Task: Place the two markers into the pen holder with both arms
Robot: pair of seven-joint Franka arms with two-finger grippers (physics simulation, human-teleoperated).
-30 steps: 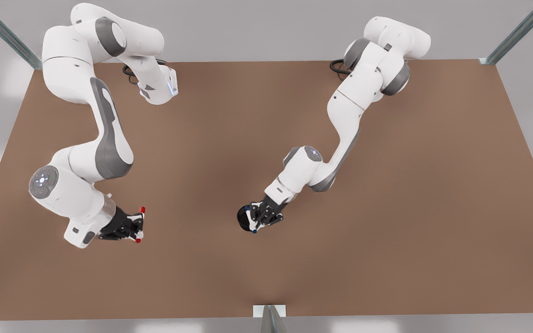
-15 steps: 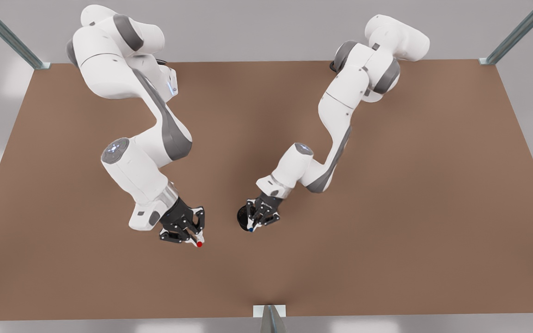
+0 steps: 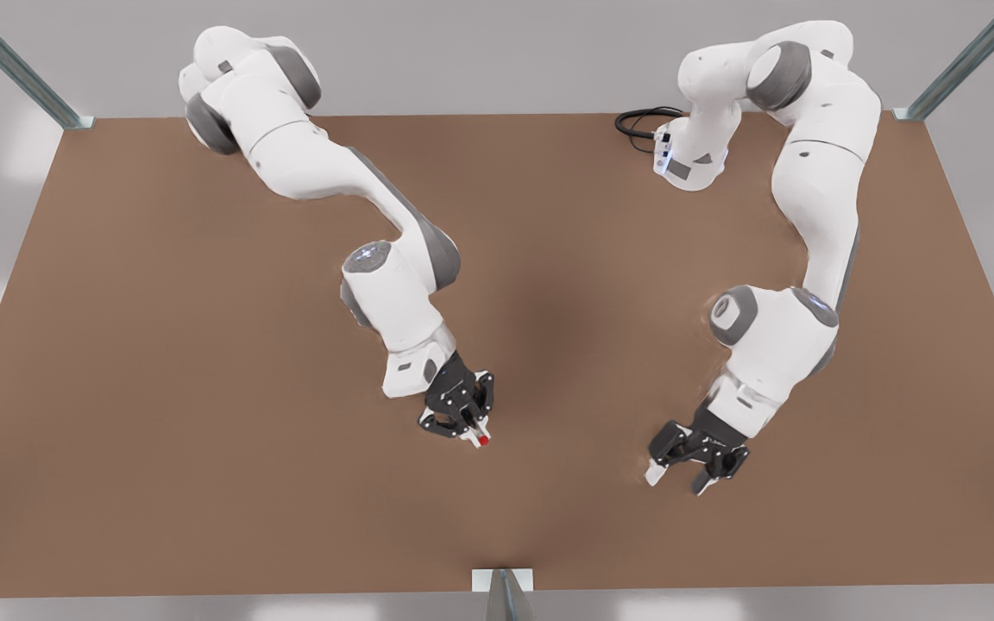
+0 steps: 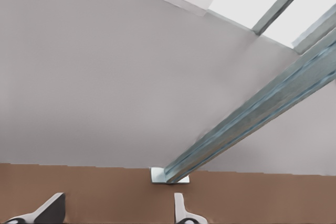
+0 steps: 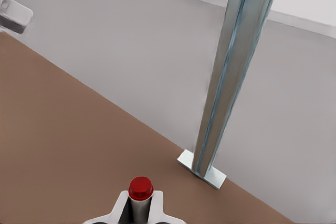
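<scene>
1. A plain brown table (image 3: 160, 388) spreads wide, matte and evenly lit.
2. Pale grey walls (image 3: 497, 52) rise behind its far edge.
3. Slanted metal struts (image 3: 5, 65) stand at both far corners, bolted onto small plates.
4. Another strut (image 3: 504, 595) sits midway along the near edge on a white base plate.
5. A black cable (image 3: 639, 125) coils near the far edge.

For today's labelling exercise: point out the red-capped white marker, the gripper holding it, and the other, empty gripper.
Red-capped white marker (image 5: 140, 188), right wrist view, on its red cap.
Right gripper (image 3: 473, 434), front view, between its fingertips, shut on the marker.
Left gripper (image 3: 678, 477), front view, between its open fingertips.
</scene>
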